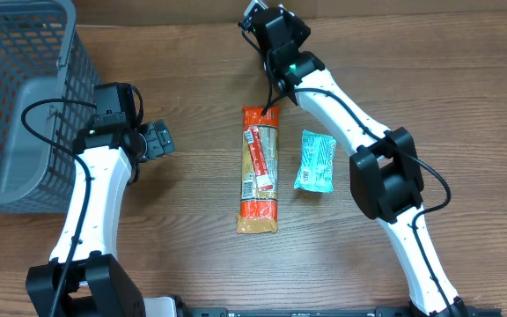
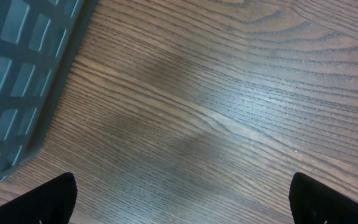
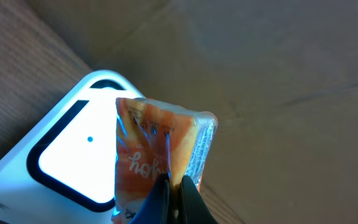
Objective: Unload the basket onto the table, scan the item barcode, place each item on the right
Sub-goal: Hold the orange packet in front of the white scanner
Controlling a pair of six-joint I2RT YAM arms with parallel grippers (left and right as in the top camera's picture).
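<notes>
Basket [image 1: 67, 62] sits far left. Left tool [image 1: 159, 139] is just beside it, jaws wide, holding nothing. Mid surface [image 1: 192, 70]: long orange pack [image 1: 259, 172] and teal sachet [image 1: 315, 161] lie flat, apart. At the far edge, right tool [image 3: 171, 199] is clamped on the small orange packet [image 3: 160, 143], over the lit scanner [image 3: 67, 155]. Pkt looks light, soft, w/ slick film; prob flexes. Pinch the sealed edge, clear of the barcode.
</notes>
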